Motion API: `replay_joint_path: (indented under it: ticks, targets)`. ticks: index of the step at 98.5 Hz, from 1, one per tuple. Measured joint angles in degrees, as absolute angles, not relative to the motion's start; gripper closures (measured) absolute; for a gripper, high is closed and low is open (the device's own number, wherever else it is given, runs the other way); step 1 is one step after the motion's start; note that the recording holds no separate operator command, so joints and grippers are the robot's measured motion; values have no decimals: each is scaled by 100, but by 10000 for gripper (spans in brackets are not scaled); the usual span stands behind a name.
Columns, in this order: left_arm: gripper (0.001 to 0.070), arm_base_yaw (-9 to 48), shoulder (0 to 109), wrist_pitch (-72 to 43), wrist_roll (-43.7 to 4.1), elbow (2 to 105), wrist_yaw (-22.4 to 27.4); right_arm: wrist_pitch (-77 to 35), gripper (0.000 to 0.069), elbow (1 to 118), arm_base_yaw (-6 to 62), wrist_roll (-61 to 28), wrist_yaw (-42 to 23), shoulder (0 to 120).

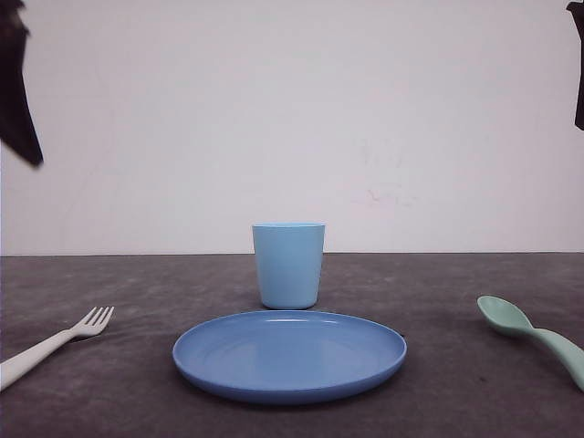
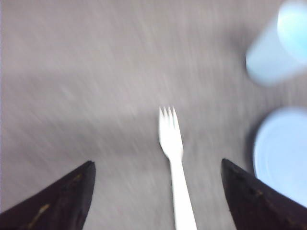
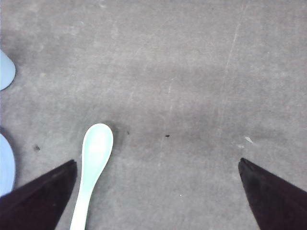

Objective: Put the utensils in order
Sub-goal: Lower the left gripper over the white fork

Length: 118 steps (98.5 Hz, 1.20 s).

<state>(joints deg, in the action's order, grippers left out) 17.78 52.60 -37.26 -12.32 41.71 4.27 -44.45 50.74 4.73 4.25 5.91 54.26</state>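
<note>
Left claw (image 2: 156, 191): my fingers spread wide, holding nothing — raised above the worktop (image 2: 96, 72), view blurred.
Fork (image 2: 172, 158): white, flat on the worktop between my left fingers, touching neither; tines point away from the claw. In the front view it lies at the left, well apart from the plate (image 1: 289, 354).
Right claw (image 3: 156, 194): fingers spread wide, holding nothing.
Spoon (image 3: 93, 165): mint-green, flat on the worktop just beside one finger (image 3: 38, 199); at the right in the front view.
Cup (image 1: 288, 265): upright, just behind the plate.
</note>
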Motion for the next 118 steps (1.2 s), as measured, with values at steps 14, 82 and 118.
replay_joint_path:
  ticks: [14,82,118]
  targets:
    - [200,2174,5389,-3317,-1564,3684,419,-4445,11,5074,473,425,591,5426]
    - [201,2902,7334,-1997,-2040,3575,-427,-4445,11,5074,473,425,591,5426]
    - [309,2902,7684,-1782,-2040,3575,-506,-4445,11,5074,473,427,591,5426]
